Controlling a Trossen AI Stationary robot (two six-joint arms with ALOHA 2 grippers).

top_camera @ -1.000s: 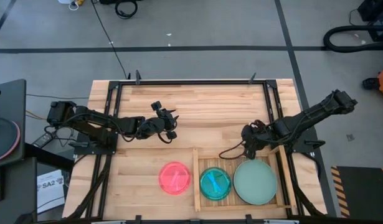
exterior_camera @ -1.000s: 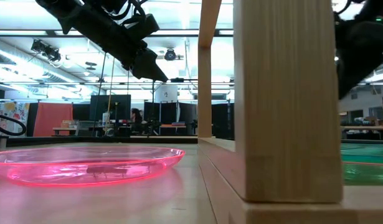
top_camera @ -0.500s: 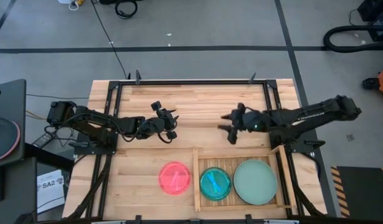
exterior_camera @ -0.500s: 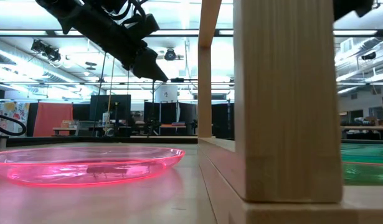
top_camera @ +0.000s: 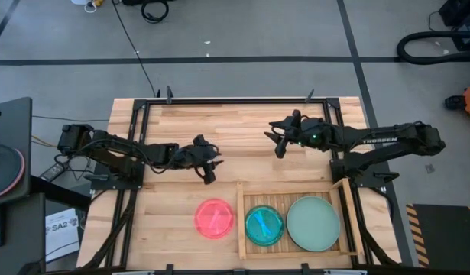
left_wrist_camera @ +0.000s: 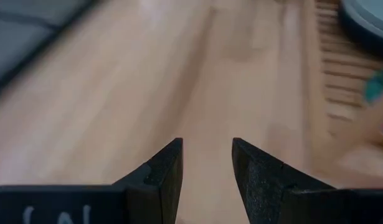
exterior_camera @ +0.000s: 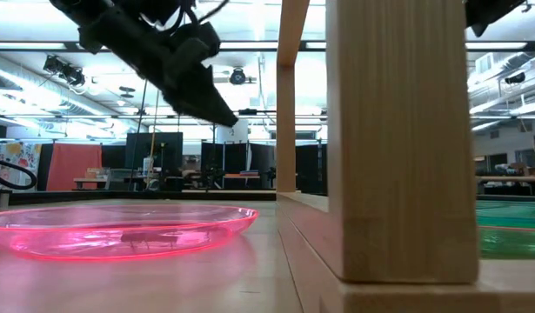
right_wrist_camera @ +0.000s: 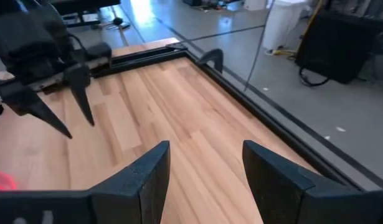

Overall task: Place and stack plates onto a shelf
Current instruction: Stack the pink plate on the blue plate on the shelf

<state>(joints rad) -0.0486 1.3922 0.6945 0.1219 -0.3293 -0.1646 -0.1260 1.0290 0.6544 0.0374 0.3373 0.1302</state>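
Left gripper (top_camera: 211,169) hangs above bare tabletop (top_camera: 242,130), left of and behind the shelf (top_camera: 241,221), fingers spread, holding nothing. Pink plate (top_camera: 214,218) lies flat on the tabletop just left of the shelf, apart from its rim; inside the shelf a cyan plate (top_camera: 264,225) sits at the left end and a pale mint plate (top_camera: 312,222) at the right end, side by side. Right gripper (top_camera: 277,143) hovers behind the shelf, well clear of it, fingers spread and empty.

Light: bright, even, ceiling lamps (exterior_camera: 241,76) glaring | Shadows: faint | Blur: left wrist view smeared; near post (exterior_camera: 397,139) soft
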